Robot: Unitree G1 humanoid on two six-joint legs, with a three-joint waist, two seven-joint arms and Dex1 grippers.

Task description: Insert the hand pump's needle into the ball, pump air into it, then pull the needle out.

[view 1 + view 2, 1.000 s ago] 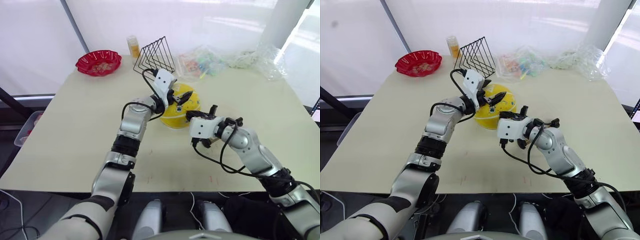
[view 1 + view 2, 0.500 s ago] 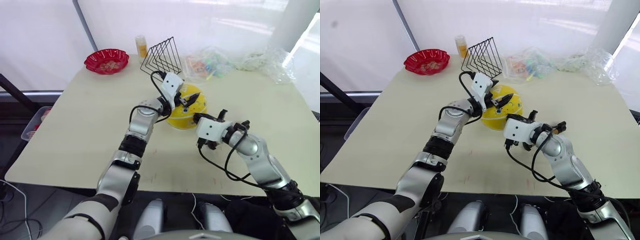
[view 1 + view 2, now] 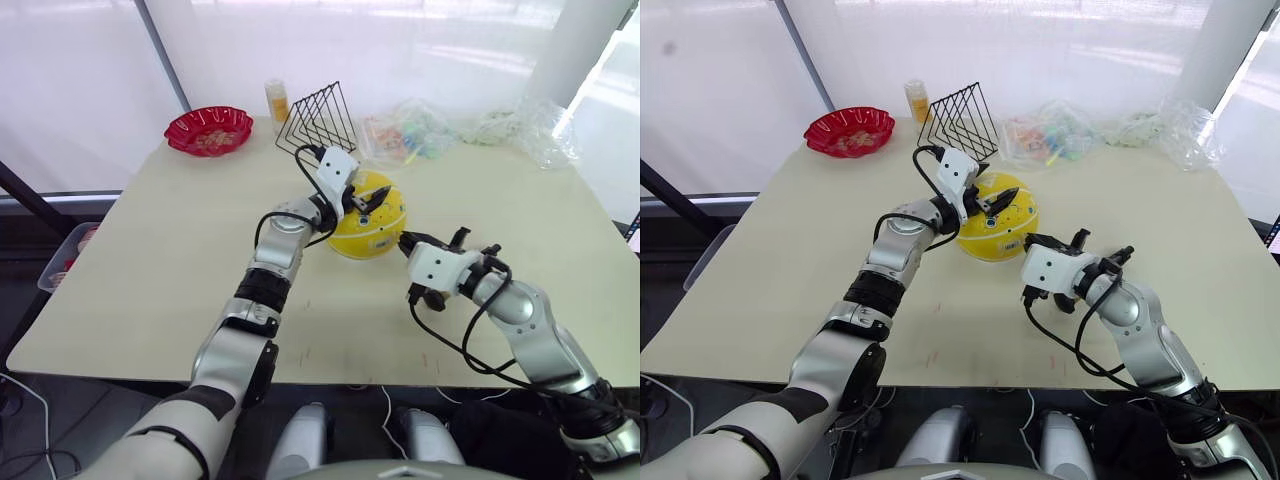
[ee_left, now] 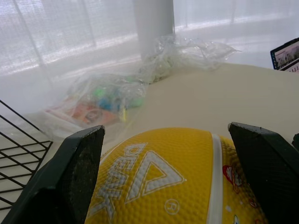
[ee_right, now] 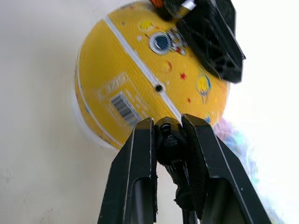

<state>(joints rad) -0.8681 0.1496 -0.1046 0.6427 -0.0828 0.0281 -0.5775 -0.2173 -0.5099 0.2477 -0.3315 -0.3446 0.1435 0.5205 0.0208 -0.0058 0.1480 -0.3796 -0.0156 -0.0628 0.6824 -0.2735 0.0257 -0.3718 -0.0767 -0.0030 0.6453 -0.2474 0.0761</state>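
Observation:
The yellow ball (image 3: 368, 228) with white seams sits on the table near its middle. My left gripper (image 3: 368, 198) is over the ball's top, open, one finger (image 4: 77, 177) on each side of the ball (image 4: 177, 196). My right gripper (image 5: 169, 126) is just right of the ball, shut on a small black fitting (image 5: 168, 140) at the needle's end. It points at the ball's valve hole (image 5: 159, 87), a short gap away. The needle's pin is too thin to make out. The hand pump's body is hidden behind my right gripper (image 3: 413, 243).
A red scalloped bowl (image 3: 209, 130) stands at the table's far left corner. A black wire rack (image 3: 318, 115) and a small orange bottle (image 3: 272, 100) are behind the ball. Crumpled plastic bags (image 3: 420, 130) line the far edge. My right arm's black cable (image 3: 450, 340) loops over the table.
The camera has shifted. The ball looks about as round and tall as a second ago. My right gripper has drawn slightly back to the right of the ball. The left gripper stays over it.

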